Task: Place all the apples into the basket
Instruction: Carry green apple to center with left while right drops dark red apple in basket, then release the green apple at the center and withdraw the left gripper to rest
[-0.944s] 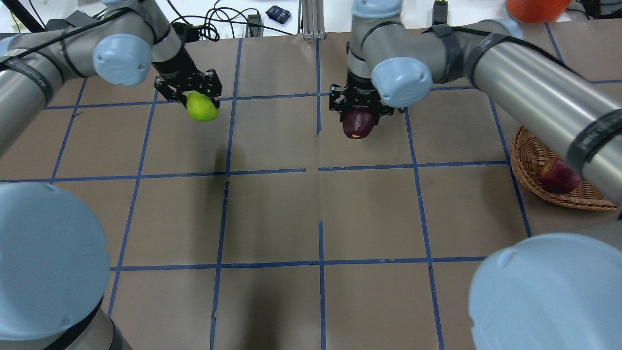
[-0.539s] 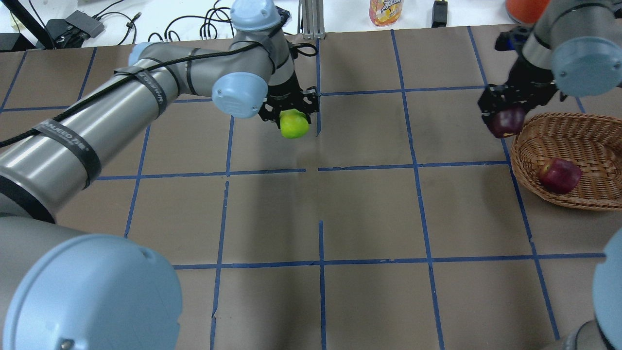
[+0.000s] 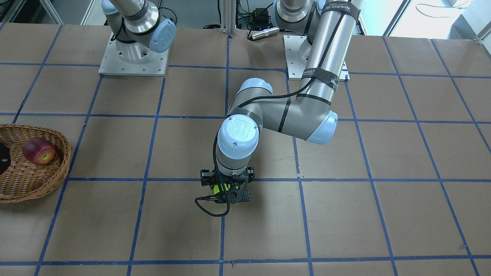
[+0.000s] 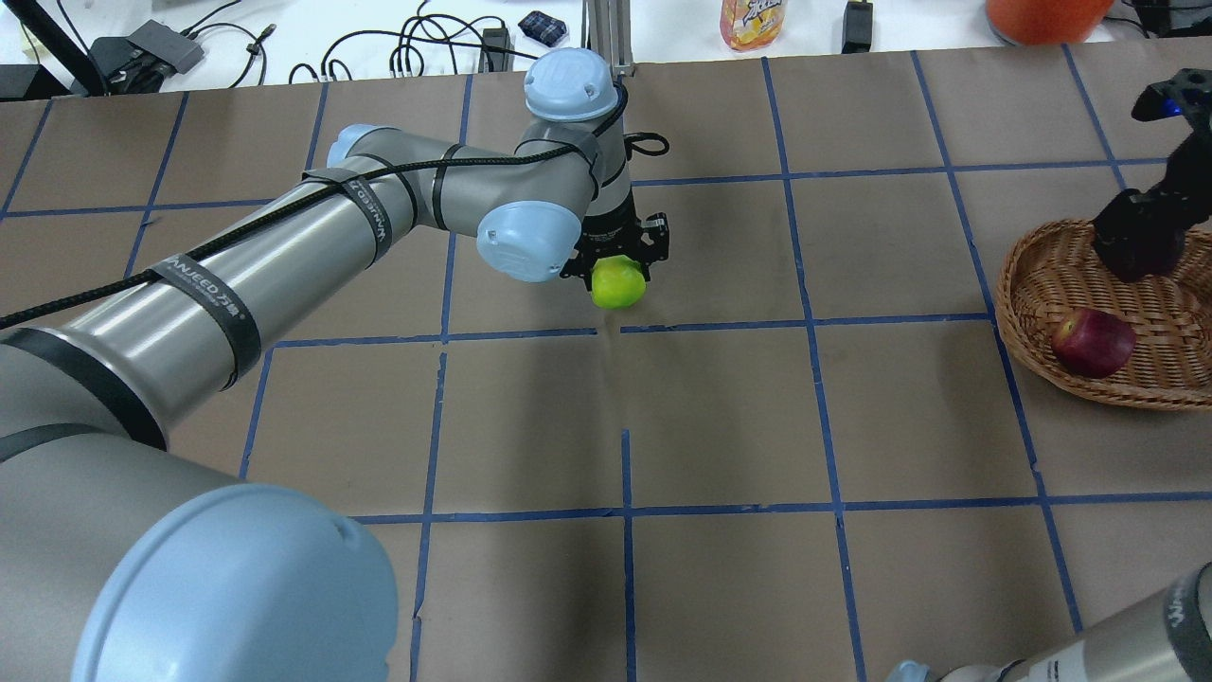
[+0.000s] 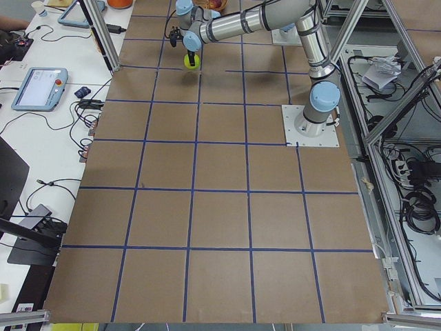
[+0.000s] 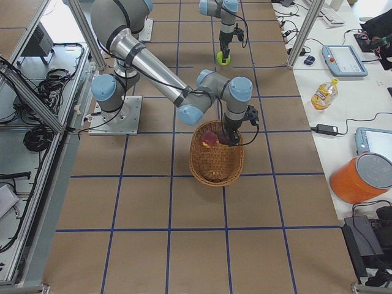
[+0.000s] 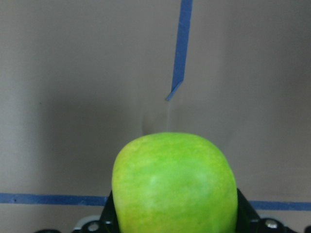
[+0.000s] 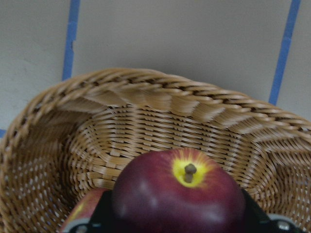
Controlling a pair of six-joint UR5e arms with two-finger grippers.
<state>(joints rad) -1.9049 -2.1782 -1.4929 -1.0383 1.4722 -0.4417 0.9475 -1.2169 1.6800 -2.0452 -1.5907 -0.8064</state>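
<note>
**A:** Seen from behind the robot, what is on the left?

**B:** The left arm (image 4: pixel 284 227) stretches over the bench (image 4: pixel 720 417) toward its middle. The left jaws point down and are clenched on the green apple (image 4: pixel 618 284). In the left wrist view that apple fills the lower part of the picture, with black jaw parts at both flanks.

**A:** Where exactly is that apple?

**B:** Near the middle of the bench, just beside a crossing of the blue tape lines (image 4: pixel 720 327). One strip of tape ends on the paper just ahead of it. I cannot tell whether it touches the bench. It is well apart from the basket.

**A:** And further right?

**B:** The basket (image 4: pixel 1018 284) sits on the bench at the right edge, and the red apple (image 4: pixel 1092 343) lies inside it, toward the near rim.

**A:** The other arm?

**B:** The right arm (image 6: pixel 156 72) bends down over the basket, and the right jaws are grasping the dark maroon apple (image 8: pixel 180 199). Its stem (image 8: pixel 189 170) and yellow dimple face the wrist camera. It hangs within the rim, over the woven floor. The red apple shows just beside it, low on the left of that wrist view, but I cannot tell whether the two touch. From overhead the black jaws hide the maroon apple.
</note>
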